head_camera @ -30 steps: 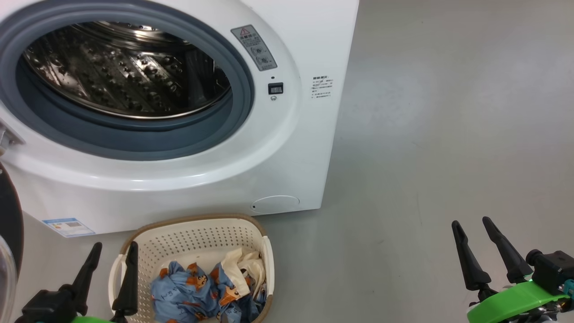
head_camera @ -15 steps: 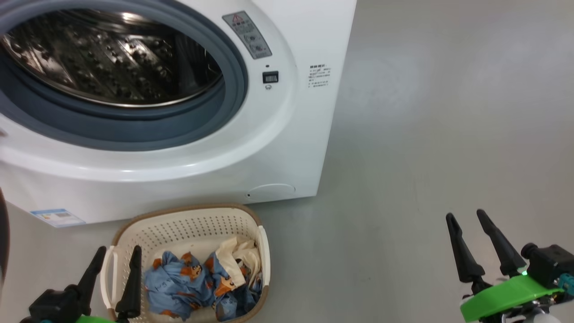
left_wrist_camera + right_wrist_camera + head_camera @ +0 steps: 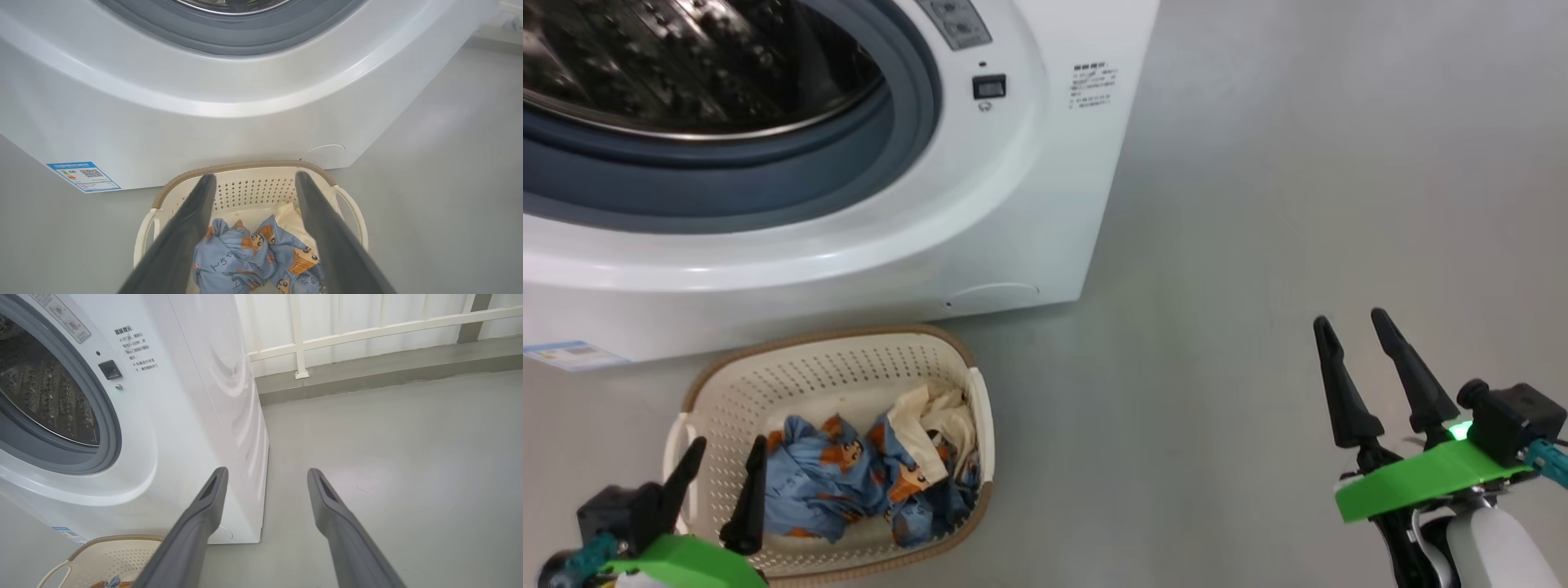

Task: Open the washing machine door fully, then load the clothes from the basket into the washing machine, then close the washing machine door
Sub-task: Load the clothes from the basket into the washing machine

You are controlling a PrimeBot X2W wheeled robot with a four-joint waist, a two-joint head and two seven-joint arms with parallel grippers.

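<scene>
The white washing machine [image 3: 1013, 188] stands with its drum mouth uncovered, steel drum [image 3: 686, 65] and grey gasket showing; its door is out of view. In front of it on the floor sits the cream basket [image 3: 727, 392] holding the clothes [image 3: 849, 482], light blue printed fabric with a cream piece. My left gripper [image 3: 727, 449] is open above the basket's near left side; in the left wrist view the clothes [image 3: 253, 257] lie between its spread fingers [image 3: 179, 237]. My right gripper [image 3: 1352, 322] hangs open over bare floor far to the right, empty.
Grey floor [image 3: 1298, 204] stretches to the right of the machine. A white railing [image 3: 367, 332] and a low kerb run along the back in the right wrist view. A blue label [image 3: 83, 176] sits low on the machine's front.
The head camera has tilted down, so machine and basket sit higher in the picture. Both grippers stay open and empty; the left one now reaches further over the basket.
</scene>
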